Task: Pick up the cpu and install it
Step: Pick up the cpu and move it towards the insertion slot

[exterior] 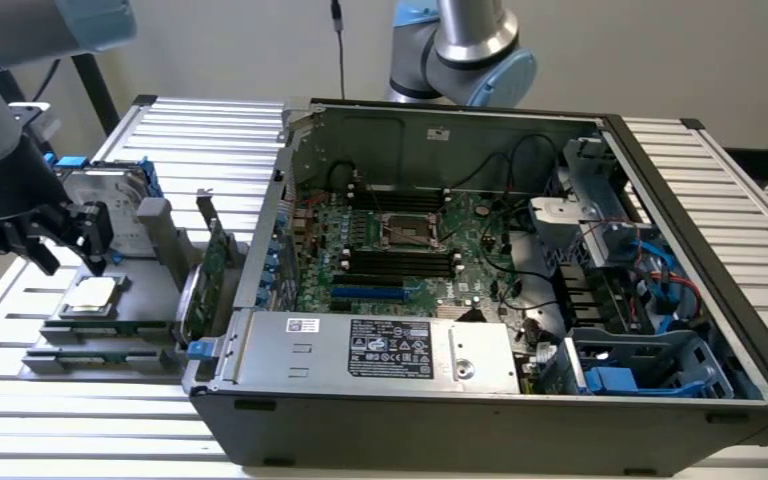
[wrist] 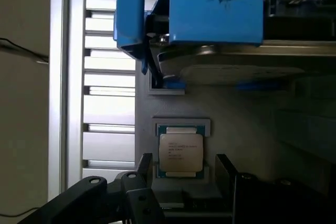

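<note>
- Slatted white table (exterior: 64,440) carries an open PC case (exterior: 704,400) and, off to the exterior view's left, a grey holder (exterior: 104,335) with parts.
- Exterior view: pincer (exterior: 71,262) hangs over the holder at the exterior view's left, pointing down, jaws spread wide, nothing in them.
- cpu (exterior: 91,296) lies flat in the holder, right under the pincer and well apart from the case.
- Tips look just above the chip; can't tell if either one touches it.
- Socket (exterior: 408,232) on the board inside the case looks empty, so install not done.
- Drive (exterior: 104,190) with blue bracket stands behind the cpu; green card (exterior: 211,270) stands upright between holder and case.
- Wrist view: cpu (wrist: 181,153) sits square in its recess, silver top up, print visible.
- Dark fingers (wrist: 226,171) stand one on each side of the chip, with a visible gap on both sides. No grip.
- Blue bracket (wrist: 215,9) and the drive under it are beyond the chip, clear of the jaws.
- Step, my read: the pick, at the lining-up stage just over the chip; grasp not made.
- What the grasp calls for, my read: jaws kept centred and parallel to the chip's edges, low enough to catch its thin sides without jamming on the recess rim, then an even, light close so it doesn't tilt or pop out.
</note>
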Robot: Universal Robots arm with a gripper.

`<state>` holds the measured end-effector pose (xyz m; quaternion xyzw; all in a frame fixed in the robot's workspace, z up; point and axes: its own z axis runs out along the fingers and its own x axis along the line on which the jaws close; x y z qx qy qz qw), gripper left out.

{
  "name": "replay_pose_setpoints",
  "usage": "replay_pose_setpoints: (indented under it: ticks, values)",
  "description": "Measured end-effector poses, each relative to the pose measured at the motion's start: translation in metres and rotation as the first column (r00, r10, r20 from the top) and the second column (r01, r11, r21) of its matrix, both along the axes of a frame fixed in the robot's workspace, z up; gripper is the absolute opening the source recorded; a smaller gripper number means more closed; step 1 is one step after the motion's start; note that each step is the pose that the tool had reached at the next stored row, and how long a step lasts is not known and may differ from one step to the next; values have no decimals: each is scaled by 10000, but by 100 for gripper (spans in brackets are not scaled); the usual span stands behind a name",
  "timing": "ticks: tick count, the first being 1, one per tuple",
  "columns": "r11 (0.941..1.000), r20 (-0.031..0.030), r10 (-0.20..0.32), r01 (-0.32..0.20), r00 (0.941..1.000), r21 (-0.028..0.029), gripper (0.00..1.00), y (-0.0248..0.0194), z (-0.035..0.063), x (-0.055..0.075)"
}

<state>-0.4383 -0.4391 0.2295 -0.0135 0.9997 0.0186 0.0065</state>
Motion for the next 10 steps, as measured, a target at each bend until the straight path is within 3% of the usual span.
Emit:
replay_pose_setpoints:
  ticks: [10]
  values:
    - [10000, -4, 0, 0, 10000, -1, 60, -18, -181, 10]
